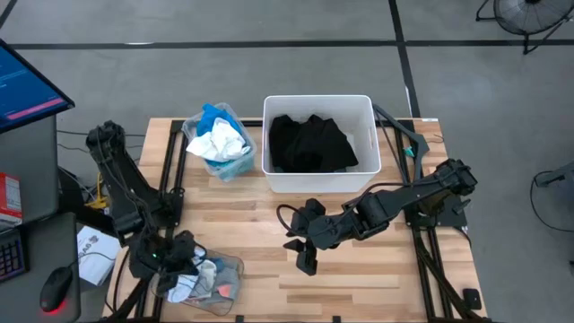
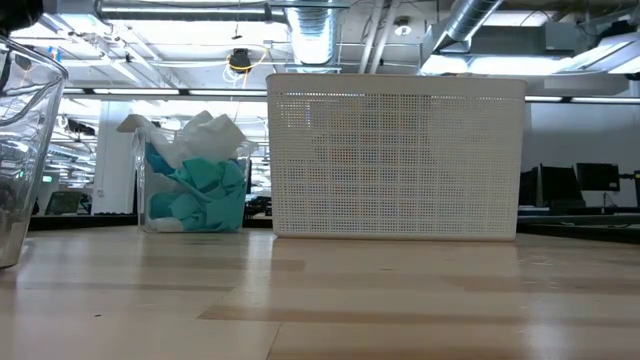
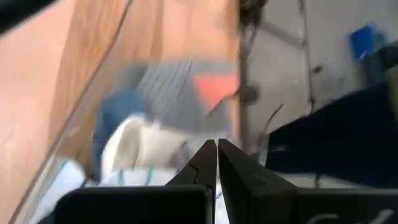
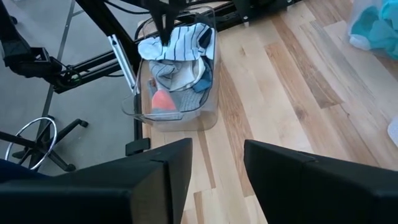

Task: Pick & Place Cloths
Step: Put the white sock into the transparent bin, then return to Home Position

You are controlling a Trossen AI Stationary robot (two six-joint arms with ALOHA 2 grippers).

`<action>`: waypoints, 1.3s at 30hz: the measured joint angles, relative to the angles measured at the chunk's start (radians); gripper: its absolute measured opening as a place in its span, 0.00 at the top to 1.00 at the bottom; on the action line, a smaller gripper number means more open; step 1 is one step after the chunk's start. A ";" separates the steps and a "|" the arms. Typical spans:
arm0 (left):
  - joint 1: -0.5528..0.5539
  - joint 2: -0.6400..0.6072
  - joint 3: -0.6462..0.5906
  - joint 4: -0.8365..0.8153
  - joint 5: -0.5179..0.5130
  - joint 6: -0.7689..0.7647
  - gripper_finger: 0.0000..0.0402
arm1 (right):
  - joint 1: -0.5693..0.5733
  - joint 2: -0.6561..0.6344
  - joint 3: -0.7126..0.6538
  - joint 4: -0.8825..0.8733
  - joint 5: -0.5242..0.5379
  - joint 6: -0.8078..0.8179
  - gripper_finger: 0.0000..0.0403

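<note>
A small clear bin (image 1: 215, 285) at the table's near left corner holds socks: a white striped one (image 4: 181, 36) on top, grey and blue ones under it. My left gripper (image 4: 165, 34) points down into this bin, fingers shut (image 3: 216, 151). My right gripper (image 1: 307, 260) hangs open over bare wood at the middle of the table, holding nothing (image 4: 217, 165). A large black cloth (image 1: 311, 144) lies in the white tub (image 1: 319, 184). Teal, white and blue cloths (image 1: 218, 139) are piled in a second clear bin (image 2: 195, 190). My left gripper comes down from above, slanting, and its shut fingertips (image 4: 164, 41) meet the top fold of the striped white sock (image 4: 155, 46) in the bin. Whether a fold is caught between them I cannot tell. The sock lies on the other socks.
The white tub (image 2: 395, 155) stands at the table's far middle, with the bin of teal cloths to its left. Bare wood (image 1: 260, 233) lies between the bins and the near edge. A monitor (image 1: 22, 90) and a mouse (image 1: 56, 289) sit off the table's left side.
</note>
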 joint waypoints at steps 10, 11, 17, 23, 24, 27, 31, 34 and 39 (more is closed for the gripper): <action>-0.036 0.135 -0.118 0.079 0.164 -0.017 1.00 | 0.000 0.000 0.001 -0.030 0.004 0.005 0.65; -0.036 0.141 -0.137 0.085 0.165 -0.022 1.00 | 0.000 0.000 0.001 -0.033 0.004 0.005 0.65; -0.027 0.154 -0.236 0.103 0.156 -0.079 1.00 | 0.000 0.001 0.001 -0.044 0.004 0.007 0.66; 0.001 0.120 -0.240 0.098 0.165 -0.103 1.00 | 0.000 0.001 0.001 -0.045 0.004 0.007 0.66; 0.008 0.102 -0.232 0.088 0.169 -0.104 1.00 | 0.000 0.001 0.001 -0.045 0.004 0.007 0.66; 0.032 0.023 -0.196 0.093 0.172 -0.105 1.00 | 0.000 0.001 0.001 -0.043 0.003 0.007 0.66; 0.058 -0.106 -0.167 0.098 0.171 -0.105 1.00 | -0.002 0.001 0.001 -0.036 0.003 0.006 0.67; 0.072 -0.222 -0.164 0.102 0.168 -0.104 1.00 | -0.008 0.000 0.001 0.002 -0.001 0.006 0.66; 0.101 -0.432 -0.163 0.169 0.159 -0.071 1.00 | -0.027 -0.057 0.028 0.115 -0.042 -0.048 0.66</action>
